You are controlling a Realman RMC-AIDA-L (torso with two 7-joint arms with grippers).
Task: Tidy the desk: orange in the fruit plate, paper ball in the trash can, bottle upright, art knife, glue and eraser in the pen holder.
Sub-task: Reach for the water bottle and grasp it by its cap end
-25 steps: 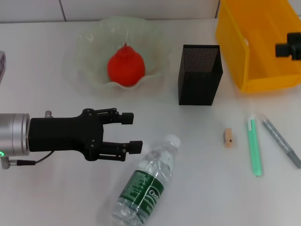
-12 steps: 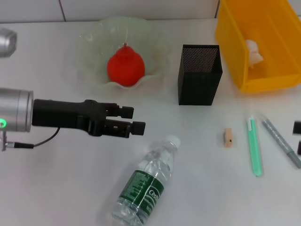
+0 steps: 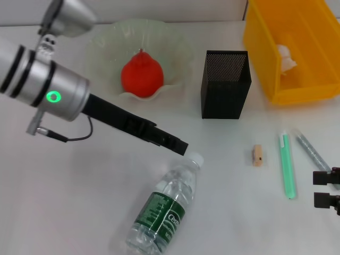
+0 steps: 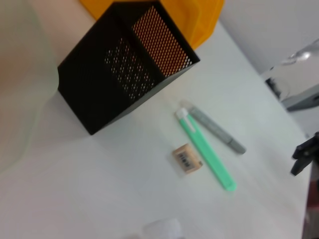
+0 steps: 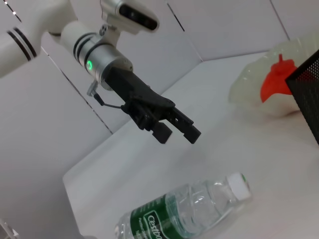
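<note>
The bottle (image 3: 164, 204) lies on its side on the table, cap toward the pen holder (image 3: 226, 84). My left gripper (image 3: 178, 146) reaches down from the upper left, open, its tips just above and left of the cap; the right wrist view shows the gap between its fingers (image 5: 162, 134). The orange (image 3: 142, 74) sits in the fruit plate (image 3: 101, 58). In the trash can (image 3: 265, 40) lies the paper ball (image 3: 287, 57). The eraser (image 3: 258, 155), the green art knife (image 3: 287, 166) and the grey glue (image 3: 313, 151) lie right of the bottle. My right gripper (image 3: 325, 189) hovers open at the right edge.
The left wrist view shows the pen holder (image 4: 124, 64), the eraser (image 4: 187, 158), the art knife (image 4: 205, 149) and the glue (image 4: 217, 130) close together, with the trash can (image 4: 194, 15) behind. A white wall runs along the table's far edge.
My left arm has risen and turned, swinging its gripper right toward the bottle cap. My right gripper has come down from the trash can to the pens; the paper ball lies in the can.
</note>
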